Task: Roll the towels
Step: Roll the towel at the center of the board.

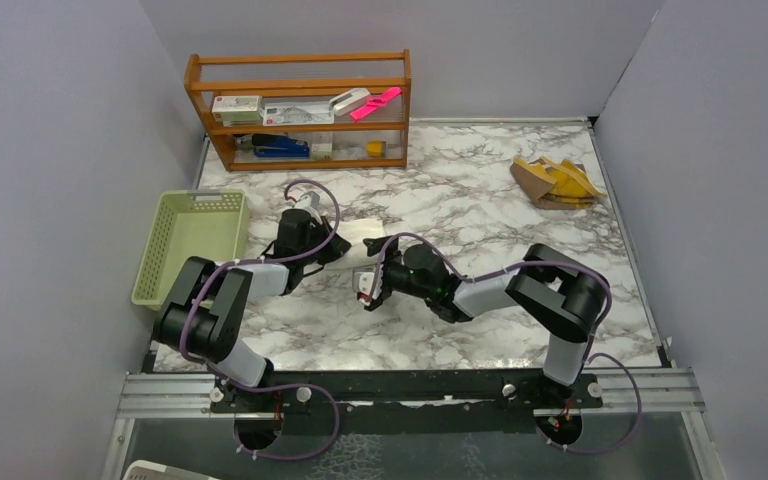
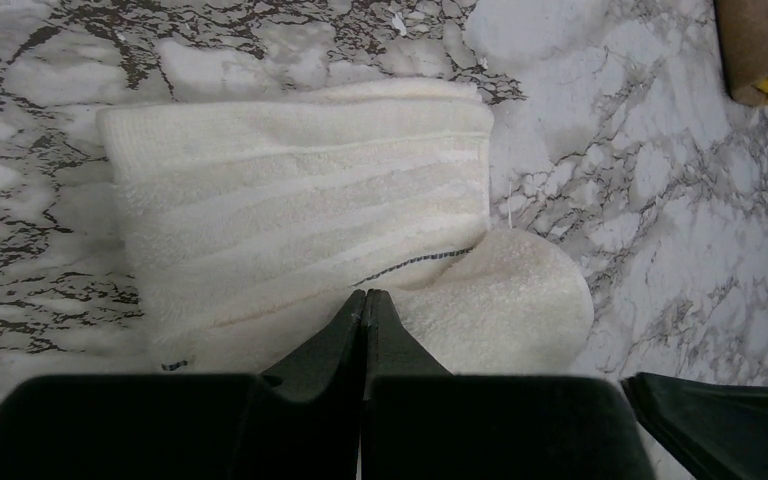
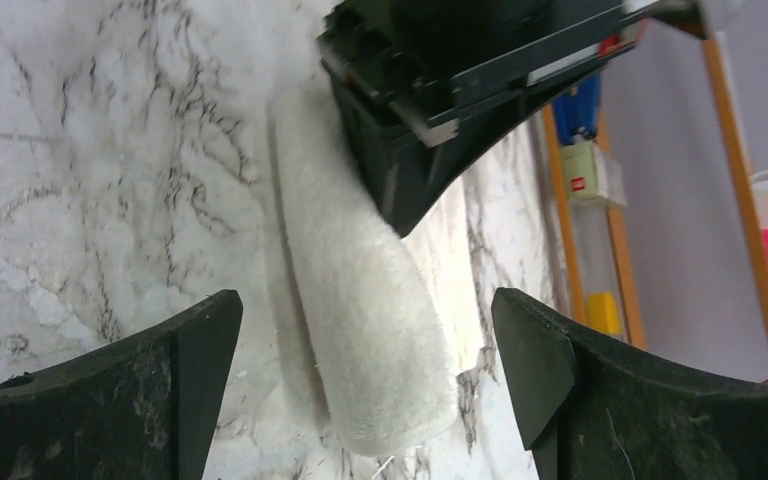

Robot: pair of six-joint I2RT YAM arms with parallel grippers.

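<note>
Towels, two, lie on the marble table (image 1: pixel 480 215). The white towel (image 1: pixel 363 241) (image 2: pixel 300 220) (image 3: pixel 375 340) lies near the table's middle, closer to the left edge than the right, between the two claws. It is part rolled: one portion lies flat with ribbed stripes showing, and a tight roll runs along one side of it, its rounded end facing the right claw. The yellow towel (image 1: pixel 556 180) (image 2: pixel 762 55) sits folded near the far right corner, well apart from both arms, with tan-brown folds showing. The left claw (image 1: pixel 338 252) (image 2: pixel 365 300) (image 3: pixel 415 190) is fully closed, its two fingers meeting at the tips, and the tips rest on the white towel where the roll meets the flat portion. Whether any cloth is pinched between them cannot be told. The right claw (image 1: pixel 370 268) (image 3: pixel 365 310) stands spread wide and grips nothing. Its fingers (image 3: pixel 195 340) flank the end of the roll, one on each side, with marble visible between each finger and the cloth. A green basket (image 1: pixel 192 196) stands at the left edge. A wooden shelf (image 1: pixel 300 85) holding small items stands along the far edge towards the left corner.
</note>
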